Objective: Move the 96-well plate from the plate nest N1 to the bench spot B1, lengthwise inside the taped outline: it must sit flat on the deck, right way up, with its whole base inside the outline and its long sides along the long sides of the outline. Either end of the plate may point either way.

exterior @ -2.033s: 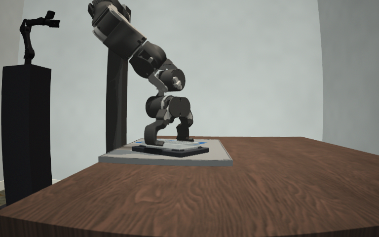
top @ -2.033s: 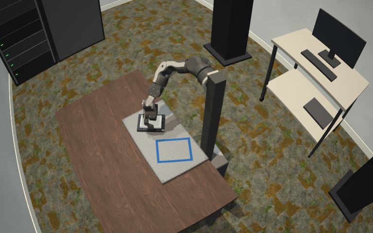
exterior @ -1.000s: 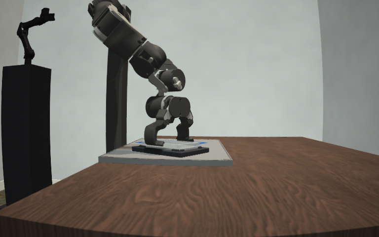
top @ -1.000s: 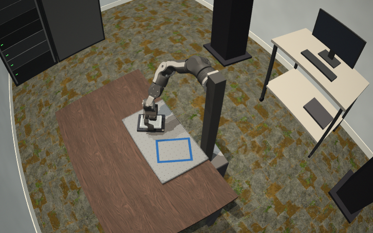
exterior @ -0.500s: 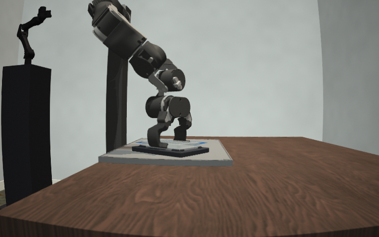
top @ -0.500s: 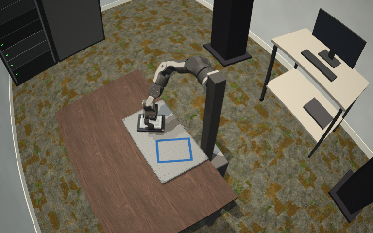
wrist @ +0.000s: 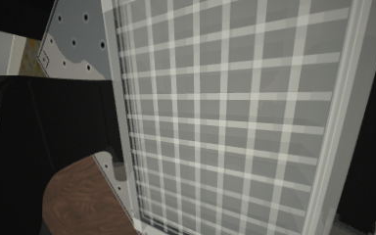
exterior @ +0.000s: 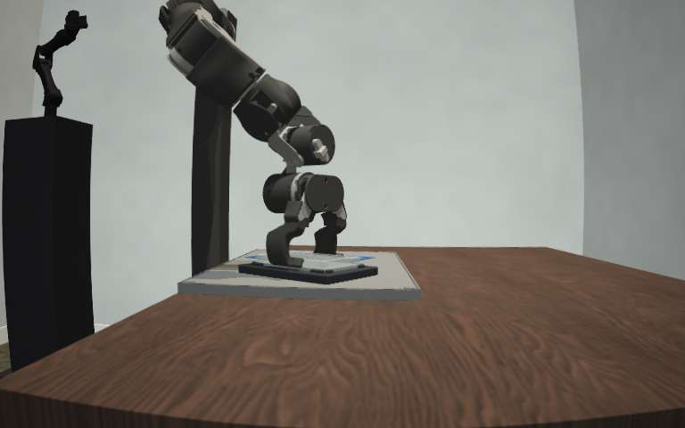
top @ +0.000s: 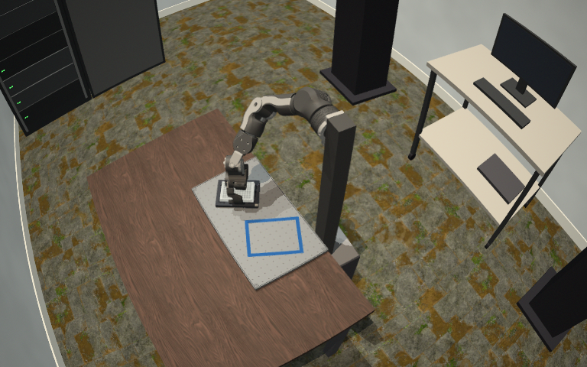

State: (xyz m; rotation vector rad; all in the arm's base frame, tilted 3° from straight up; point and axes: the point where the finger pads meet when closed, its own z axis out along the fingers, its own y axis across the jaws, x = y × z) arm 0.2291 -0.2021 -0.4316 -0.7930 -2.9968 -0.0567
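Note:
The 96-well plate [top: 242,193] is pale with a white grid of wells. It sits flat in the black plate nest [top: 238,204] on the grey deck [top: 260,222]. My gripper [top: 234,194] reaches down over the plate, and its two dark fingers are shut on the plate's long sides. In the side view the gripper [exterior: 306,253] straddles the plate [exterior: 317,260], which rests in the nest [exterior: 308,272]. The wrist view is filled by the plate [wrist: 234,117], with a dark finger at each side. The blue taped outline [top: 274,236] lies on the deck nearer the arm's post, with nothing inside it.
The arm's dark post [top: 335,181] stands at the deck's right edge beside the outline. The deck lies on a brown wooden table [top: 183,254]. A black pillar [exterior: 49,238] stands off the table to the left in the side view.

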